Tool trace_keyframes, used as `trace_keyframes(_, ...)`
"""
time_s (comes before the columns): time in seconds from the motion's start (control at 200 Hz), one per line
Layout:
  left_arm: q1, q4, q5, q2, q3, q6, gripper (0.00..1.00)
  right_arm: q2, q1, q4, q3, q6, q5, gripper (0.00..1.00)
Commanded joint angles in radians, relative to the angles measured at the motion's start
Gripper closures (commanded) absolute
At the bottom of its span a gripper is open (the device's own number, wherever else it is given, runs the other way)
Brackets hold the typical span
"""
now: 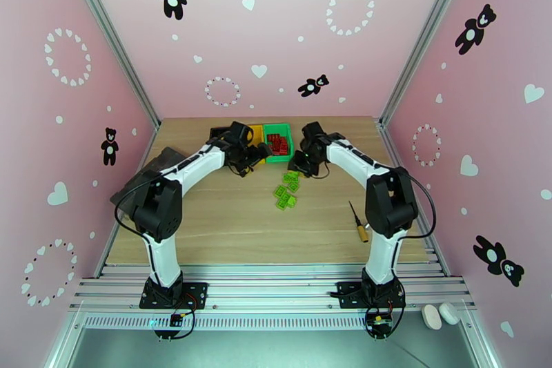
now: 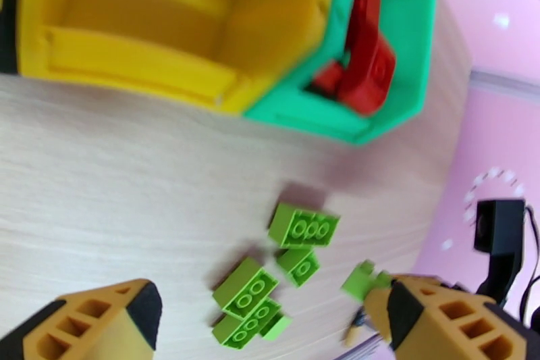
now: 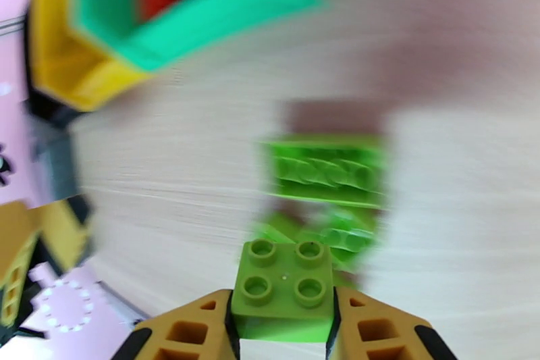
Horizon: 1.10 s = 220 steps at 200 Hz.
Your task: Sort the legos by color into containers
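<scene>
Held brick: a green lego (image 3: pixel 283 280) with four studs is clamped at the fingertips of the right hand (image 3: pixel 285 331), just by the pile.
Pile: more green legos (image 1: pixel 286 191) are scattered on the bench (image 1: pixel 228 231), near the bins, and some are stacked on each other.
Bins: the green bin (image 2: pixel 398 50) is filled with red legos (image 2: pixel 364 64). The yellow bin (image 2: pixel 169 23) is pressed against it, and the black bin (image 1: pixel 219 133) is set at the left end.
Left hand (image 2: pixel 263 314): its fingers are spread wide with nothing held, by the front of the yellow bin.
What could go wrong: the brick is pinched only at its edges, so it could be shaken loose. It could also be dropped in with the reds, because that bin matches its color.
In the way: the path to the yellow and black bins is blocked by the left hand, so the hands could be bumped together.
Around: a screwdriver (image 1: pixel 358 221) is seen well apart on the right, and a dark tray (image 1: pixel 148 169) at the left edge.
</scene>
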<state>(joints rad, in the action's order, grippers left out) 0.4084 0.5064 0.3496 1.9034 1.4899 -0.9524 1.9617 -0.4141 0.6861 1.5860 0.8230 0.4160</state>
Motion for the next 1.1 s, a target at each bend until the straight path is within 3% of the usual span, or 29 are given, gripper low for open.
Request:
trace_keyframes(0.0,-0.052,-0.113,0.066,-0.06,-0.049,-0.092,0.07,0.078,-0.018,-0.087,0.071,0.082,0.088,0.71)
trace_keyframes(0.435,-0.226,-0.227,0.109,-0.111,-0.124,-0.198,0.07,0.362,-0.052,-0.296,0.436,0.313,0.21,0.7)
trace_keyframes(0.576,-0.248,-0.2,0.117,-0.116,-0.113,-0.181,0.07,0.475,-0.06,-0.324,0.618,0.382,0.237,0.49)
trace_keyframes(0.701,-0.25,-0.17,0.113,-0.118,-0.102,-0.152,0.07,0.544,-0.066,-0.274,0.77,0.384,0.251,0.39)
trace_keyframes(0.861,-0.246,-0.119,0.094,-0.138,-0.106,-0.11,0.07,0.529,-0.066,-0.223,0.781,0.342,0.247,0.37)
trace_keyframes(1.096,-0.207,-0.002,0.037,-0.172,-0.121,-0.019,0.07,0.378,-0.068,-0.042,0.669,0.137,0.169,0.37)
